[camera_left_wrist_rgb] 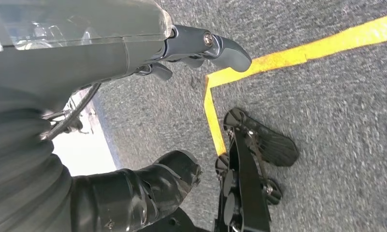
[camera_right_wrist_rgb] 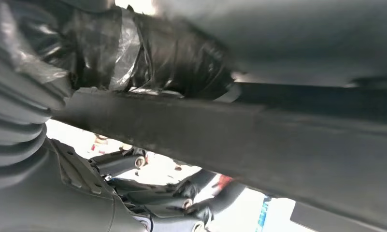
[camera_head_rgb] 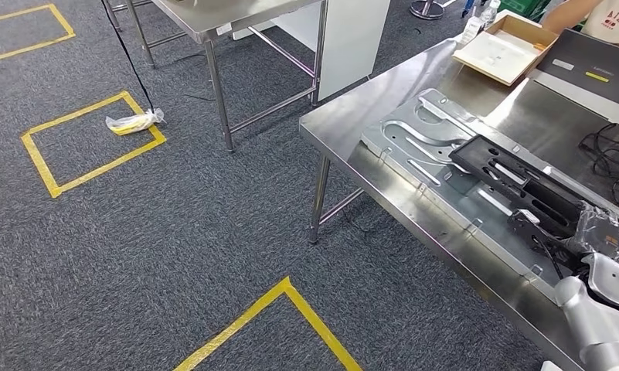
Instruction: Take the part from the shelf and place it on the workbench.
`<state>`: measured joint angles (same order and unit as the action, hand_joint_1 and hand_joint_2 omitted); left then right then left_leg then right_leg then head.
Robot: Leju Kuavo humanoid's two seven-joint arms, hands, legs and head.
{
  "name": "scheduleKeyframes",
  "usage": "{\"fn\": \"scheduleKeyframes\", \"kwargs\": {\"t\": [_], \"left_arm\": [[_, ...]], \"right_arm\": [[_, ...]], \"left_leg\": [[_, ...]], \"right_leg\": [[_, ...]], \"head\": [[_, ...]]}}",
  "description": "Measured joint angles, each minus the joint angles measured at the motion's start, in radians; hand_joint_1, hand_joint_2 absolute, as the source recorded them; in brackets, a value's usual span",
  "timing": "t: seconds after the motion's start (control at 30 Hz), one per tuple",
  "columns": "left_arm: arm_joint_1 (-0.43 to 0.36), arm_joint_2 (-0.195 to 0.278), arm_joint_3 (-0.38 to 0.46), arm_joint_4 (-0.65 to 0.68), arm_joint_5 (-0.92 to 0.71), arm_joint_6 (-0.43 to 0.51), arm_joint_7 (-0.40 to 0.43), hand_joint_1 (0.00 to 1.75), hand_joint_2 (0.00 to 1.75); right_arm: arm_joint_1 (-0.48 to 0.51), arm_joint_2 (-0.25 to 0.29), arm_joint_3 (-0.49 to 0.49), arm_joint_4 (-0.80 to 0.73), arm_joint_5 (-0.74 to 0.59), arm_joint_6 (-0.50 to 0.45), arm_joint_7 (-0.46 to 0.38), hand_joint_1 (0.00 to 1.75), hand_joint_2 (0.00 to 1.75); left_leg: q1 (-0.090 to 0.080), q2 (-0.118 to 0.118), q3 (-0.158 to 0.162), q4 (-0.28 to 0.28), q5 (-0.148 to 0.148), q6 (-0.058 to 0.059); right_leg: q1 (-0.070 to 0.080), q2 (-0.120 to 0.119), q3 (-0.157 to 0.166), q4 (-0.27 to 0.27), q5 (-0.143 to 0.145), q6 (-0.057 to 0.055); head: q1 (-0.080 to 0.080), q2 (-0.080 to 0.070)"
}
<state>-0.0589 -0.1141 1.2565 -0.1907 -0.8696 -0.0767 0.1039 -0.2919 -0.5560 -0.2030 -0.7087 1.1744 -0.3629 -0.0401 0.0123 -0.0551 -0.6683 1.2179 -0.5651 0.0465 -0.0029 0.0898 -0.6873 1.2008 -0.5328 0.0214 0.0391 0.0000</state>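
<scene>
The part [camera_head_rgb: 522,182], a long flat black frame with slotted cut-outs, lies on a silver metal plate [camera_head_rgb: 414,147] on the steel counter [camera_head_rgb: 345,127], its near end gripped by the right robot hand [camera_head_rgb: 569,228], while the left robot hand [camera_left_wrist_rgb: 148,53] hangs holding nothing, fingers apart.

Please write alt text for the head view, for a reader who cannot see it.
The robot's right hand holds a long black part over a silver metal plate on a steel workbench. An open cardboard box sits at the far end; yellow tape squares mark the grey carpet.
</scene>
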Motion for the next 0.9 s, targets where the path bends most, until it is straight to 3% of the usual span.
{"fn": "scheduleKeyframes", "kwargs": {"t": [0.13, 0.37, 0.6, 0.9], "left_arm": [[-0.001, -0.002, 0.007, 0.0, 0.01, -0.003, -0.001, 0.0, 0.0], [-0.002, -0.002, 0.017, 0.0, 0.001, 0.003, 0.005, 0.0, 0.0], [-0.002, -0.002, 0.021, 0.0, -0.003, 0.003, 0.006, 0.0, 0.0], [-0.002, -0.002, 0.029, 0.0, -0.012, 0.004, 0.004, 0.0, 0.0]], "right_arm": [[-0.021, 0.003, -0.002, 0.047, 0.011, -0.02, 0.002, 0.0, 0.0], [-0.014, 0.024, -0.003, 0.03, 0.013, -0.039, -0.004, 0.0, 0.0], [0.021, 0.059, 0.001, -0.065, -0.001, -0.049, -0.01, 0.0, 0.0], [0.091, 0.088, 0.026, -0.546, -0.135, 0.022, -0.035, 0.0, 0.0]], "left_leg": [[0.001, 0.002, 0.025, -0.022, 0.002, 0.0], [0.001, 0.002, 0.055, -0.067, 0.018, -0.001], [-0.001, 0.0, 0.062, -0.095, 0.033, -0.005], [-0.003, 0.0, 0.067, -0.107, 0.037, -0.01]], "right_leg": [[0.002, 0.001, 0.026, -0.024, 0.004, 0.0], [0.002, 0.004, 0.055, -0.068, 0.02, 0.005], [-0.001, 0.002, 0.059, -0.091, 0.032, 0.005], [-0.003, 0.001, 0.058, -0.094, 0.033, 0.003]], "head": [[0.0, 0.0], [0.0, 0.0], [0.0, 0.0], [0.0, 0.0]]}}
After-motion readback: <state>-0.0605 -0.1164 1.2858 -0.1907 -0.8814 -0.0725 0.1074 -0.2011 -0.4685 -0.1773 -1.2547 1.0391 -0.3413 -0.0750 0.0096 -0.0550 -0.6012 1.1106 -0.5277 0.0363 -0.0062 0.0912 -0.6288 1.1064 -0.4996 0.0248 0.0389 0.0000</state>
